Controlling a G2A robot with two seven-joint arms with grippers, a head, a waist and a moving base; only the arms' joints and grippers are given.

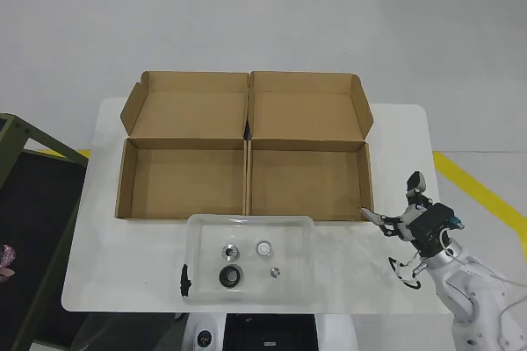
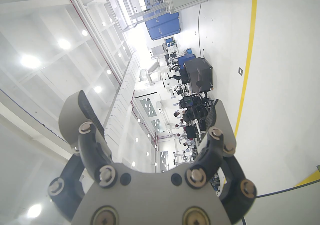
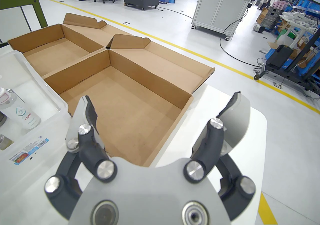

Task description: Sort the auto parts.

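A clear plastic bin (image 1: pixel 202 224) at the table's front holds several small parts: a black ring (image 1: pixel 231 277), a white capped bottle (image 1: pixel 263 248) (image 3: pixel 18 112) and two small metal pieces (image 1: pixel 229 253) (image 1: pixel 275 271). Behind it two cardboard boxes stand open side by side, the left box (image 1: pixel 183 182) and the right box (image 1: pixel 309 184) (image 3: pixel 130 100); I see nothing in either. My right gripper (image 1: pixel 379 237) (image 3: pixel 162 97) hovers open and holds nothing, off the right box's near right corner. My left gripper (image 2: pixel 150 98) is open and holds nothing, pointing up into the room.
The white table (image 1: pixel 395 132) has bare room to the right of the boxes. A dark green cart (image 1: pixel 18 175) stands to its left. A small black piece (image 1: pixel 184 279) sits at the bin's left front edge. Both box lids (image 1: pixel 246 105) lie folded back.
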